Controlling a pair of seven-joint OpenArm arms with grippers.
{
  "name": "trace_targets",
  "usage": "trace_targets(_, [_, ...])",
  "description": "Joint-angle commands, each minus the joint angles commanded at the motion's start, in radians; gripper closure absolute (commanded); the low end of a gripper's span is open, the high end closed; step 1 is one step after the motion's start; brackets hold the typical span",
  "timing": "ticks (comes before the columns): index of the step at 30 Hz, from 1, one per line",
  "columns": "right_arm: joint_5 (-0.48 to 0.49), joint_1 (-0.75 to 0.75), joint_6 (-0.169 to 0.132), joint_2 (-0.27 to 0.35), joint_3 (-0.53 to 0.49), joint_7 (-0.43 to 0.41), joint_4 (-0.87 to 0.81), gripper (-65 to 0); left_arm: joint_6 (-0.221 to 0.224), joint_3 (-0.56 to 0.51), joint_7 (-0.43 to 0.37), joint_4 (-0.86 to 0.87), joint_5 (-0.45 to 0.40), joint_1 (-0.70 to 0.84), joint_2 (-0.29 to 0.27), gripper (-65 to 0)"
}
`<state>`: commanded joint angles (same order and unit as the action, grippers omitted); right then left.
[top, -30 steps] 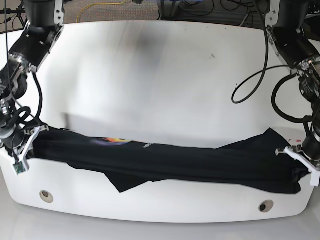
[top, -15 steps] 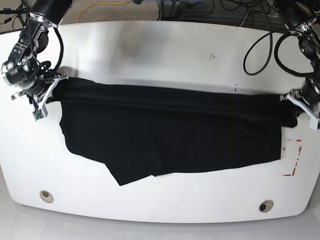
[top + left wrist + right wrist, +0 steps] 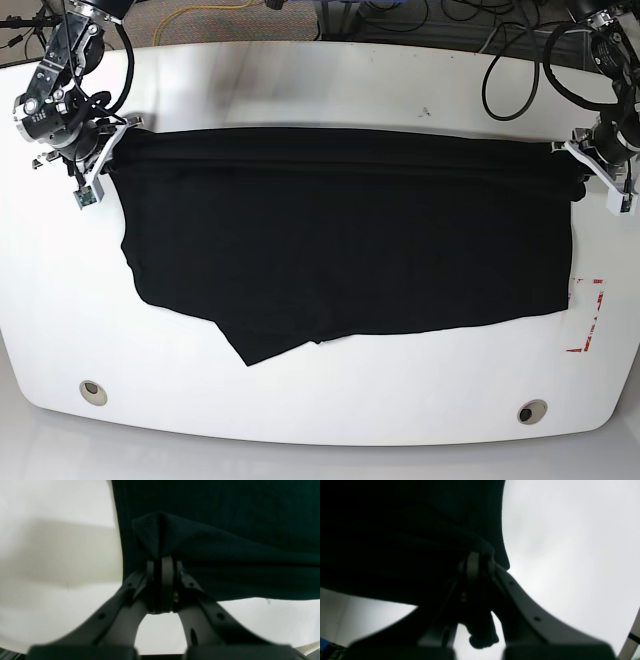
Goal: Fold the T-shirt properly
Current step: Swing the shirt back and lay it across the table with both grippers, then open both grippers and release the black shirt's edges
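Stretching the T-shirt (image 3: 340, 240) between the clenched left tool (image 3: 597, 165) and right tool (image 3: 97, 160), a pinched corner could be pulled free if tension is raised over the desk (image 3: 300, 90).

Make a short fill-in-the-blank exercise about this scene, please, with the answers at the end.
1. The colour of the T-shirt is ____.
2. The left gripper is shut on the ____.
3. The shirt lies spread on a white ____, between the left gripper and the right gripper.
4. Near the shirt's corner, below the right gripper in the base view, there are ____ tape marks on the table.

Answers: black; T-shirt; table; red
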<state>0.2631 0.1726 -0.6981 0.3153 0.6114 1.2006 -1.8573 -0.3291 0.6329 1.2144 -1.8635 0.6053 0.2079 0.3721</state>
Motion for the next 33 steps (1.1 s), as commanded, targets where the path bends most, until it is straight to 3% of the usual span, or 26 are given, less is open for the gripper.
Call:
trace_targets(15, [0.000, -0.138, 0.000, 0.000, -0.008, 0.002, 0.196, -0.2, 0.000, 0.006, 0.000, 0.110, 0.000, -0.055, 0.002, -1.1])
trace_targets(23, [-0.002, -0.143, 0.000, 0.000, -0.101, 0.002, 0.230, -1.7, 0.000, 0.000, 0.000, 0.175, 0.000, -0.063, 0.015, -16.8])
trace_targets(26, [-0.002, -0.143, 0.000, 0.000, -0.101, 0.002, 0.236, -10.3, 0.002, -0.002, -0.002, 0.175, 0.000, -0.077, 0.015, -21.5])
trace_targets(33, [0.006, -0.143, 0.000, 0.000, -0.098, 0.003, 0.178, -43.4, 0.008, -0.026, 0.000, 0.242, -0.017, -0.132, 0.021, -39.3])
